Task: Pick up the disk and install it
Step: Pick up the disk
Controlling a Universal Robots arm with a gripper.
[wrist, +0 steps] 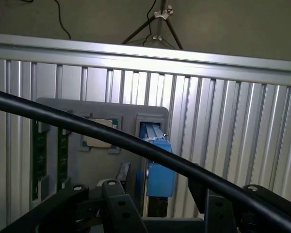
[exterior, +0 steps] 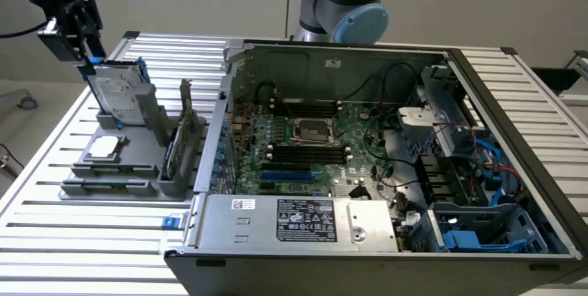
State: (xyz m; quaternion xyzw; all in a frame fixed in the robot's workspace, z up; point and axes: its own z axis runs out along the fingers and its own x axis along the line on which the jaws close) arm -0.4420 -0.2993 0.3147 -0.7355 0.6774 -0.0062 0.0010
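Blue-framed silver disk (exterior: 118,93) stands upright in a grey holder (exterior: 129,151) at 9 o'clock of the open computer case (exterior: 321,58). The tool (exterior: 85,45), jaws spread and empty, hovers just above its top edge. Step in hand: pick-up approach. A grasp likely calls for straddling the thin frame squarely.

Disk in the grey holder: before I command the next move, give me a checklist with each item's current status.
1. Jaws of the end effector open: ok, they stand wide apart.
2. Aligned over the disk: ok, directly above its blue carrier.
3. Disk standing on edge in the grey holder: ok.
4. Disk gripped: not ok.
5. Black cable clear of the disk: ok.
6. Computer case open for installing: ok; free drive bay: cannot tell.
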